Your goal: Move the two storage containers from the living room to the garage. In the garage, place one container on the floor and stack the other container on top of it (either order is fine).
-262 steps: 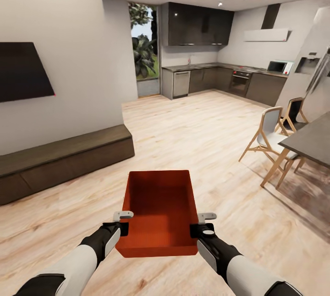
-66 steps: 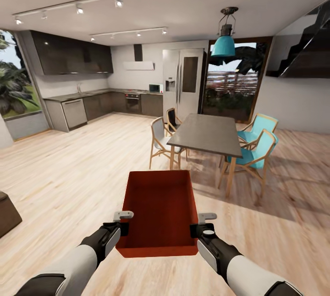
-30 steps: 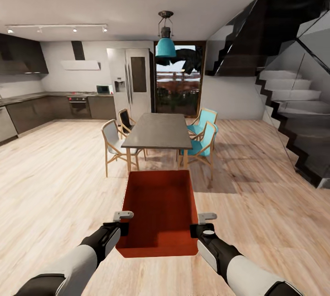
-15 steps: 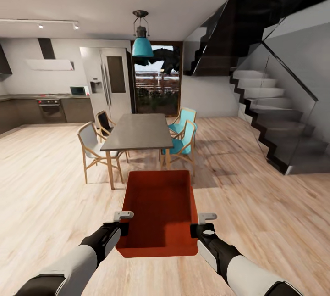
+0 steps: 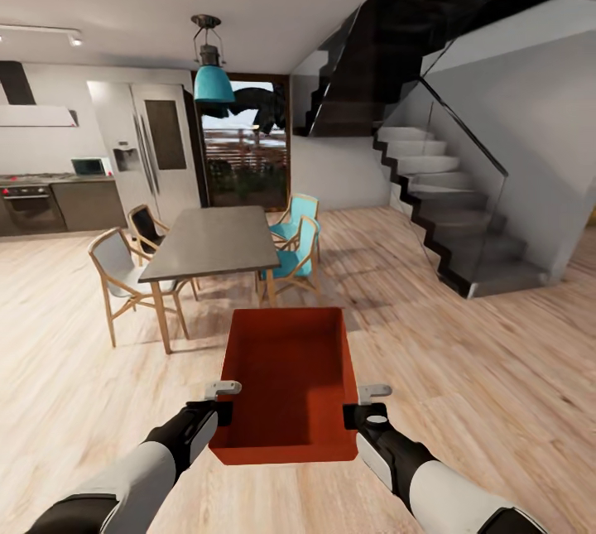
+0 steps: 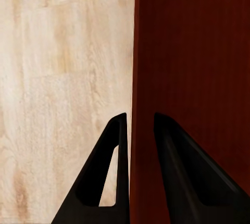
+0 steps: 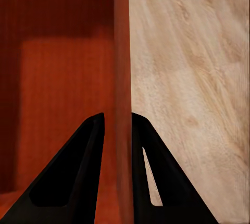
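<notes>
One orange-red storage container (image 5: 285, 377) hangs in front of me above the light wood plank floor, open side up and empty. My left gripper (image 5: 222, 401) is shut on its left wall, one finger inside and one outside. The left wrist view shows that wall (image 6: 136, 78) pinched between the dark fingers (image 6: 117, 151). My right gripper (image 5: 361, 403) is shut on the right wall in the same way, and the right wrist view shows this wall (image 7: 121, 78) between its fingers (image 7: 94, 151). The garage is out of view.
A grey dining table (image 5: 211, 240) with wooden and teal chairs (image 5: 294, 257) stands ahead to the left. A dark staircase with a glass rail (image 5: 447, 211) rises at the right. Kitchen units (image 5: 50, 203) and a fridge (image 5: 153, 149) line the far left wall. Open plank floor lies between table and stairs.
The whole view has swung right: the wall TV and bench are gone, the table has slid left, the staircase has come in. The container and both grippers sit unchanged in the picture.
</notes>
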`<state>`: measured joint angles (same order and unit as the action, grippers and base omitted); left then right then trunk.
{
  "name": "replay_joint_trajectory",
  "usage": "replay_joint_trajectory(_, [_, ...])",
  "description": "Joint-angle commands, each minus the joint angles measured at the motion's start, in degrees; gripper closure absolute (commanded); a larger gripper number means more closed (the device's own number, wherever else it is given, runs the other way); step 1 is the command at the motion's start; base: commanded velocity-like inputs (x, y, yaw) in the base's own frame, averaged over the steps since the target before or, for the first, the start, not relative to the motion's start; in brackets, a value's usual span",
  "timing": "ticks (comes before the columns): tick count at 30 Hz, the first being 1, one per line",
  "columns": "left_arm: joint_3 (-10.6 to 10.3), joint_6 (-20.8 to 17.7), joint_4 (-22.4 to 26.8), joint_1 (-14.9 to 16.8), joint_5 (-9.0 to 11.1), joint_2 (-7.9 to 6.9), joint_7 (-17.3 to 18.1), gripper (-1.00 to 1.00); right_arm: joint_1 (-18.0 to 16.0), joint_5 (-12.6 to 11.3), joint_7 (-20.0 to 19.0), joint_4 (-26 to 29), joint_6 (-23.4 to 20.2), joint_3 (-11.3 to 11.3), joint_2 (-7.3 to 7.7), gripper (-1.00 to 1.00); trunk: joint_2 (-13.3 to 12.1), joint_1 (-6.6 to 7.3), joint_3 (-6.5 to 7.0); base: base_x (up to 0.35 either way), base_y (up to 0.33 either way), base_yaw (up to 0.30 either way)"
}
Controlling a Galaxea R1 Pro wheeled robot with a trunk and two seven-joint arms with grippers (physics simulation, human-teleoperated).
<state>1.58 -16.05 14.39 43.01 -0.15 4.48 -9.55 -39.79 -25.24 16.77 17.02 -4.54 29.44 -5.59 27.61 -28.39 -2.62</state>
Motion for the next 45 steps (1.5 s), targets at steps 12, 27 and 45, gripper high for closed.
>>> replay_joint_trajectory(12, [0.1, -0.4, 0.0, 0.0, 0.1, -0.79, -0.3, 1.0, -0.1, 0.1, 0.2, 2.2, 0.7, -0.4, 0.05, 1.0, 0.1, -0.03, -0.13, 0.0, 0.0, -0.293])
replay_joint_trajectory(27, [0.1, -0.4, 0.0, 0.0, 0.1, -0.79, -0.3, 1.0, -0.1, 0.1, 0.2, 2.2, 0.7, -0.4, 0.05, 1.0, 0.1, -0.03, -0.13, 0.0, 0.0, -0.293])
replay_joint_trajectory(45, [0.1, -0.4, 0.0, 0.0, 0.0, -0.79, -0.3, 1.0, -0.1, 0.0, 0.2, 2.2, 0.7, -0.4, 0.05, 1.0, 0.1, -0.03, -0.13, 0.0, 0.0, -0.293])
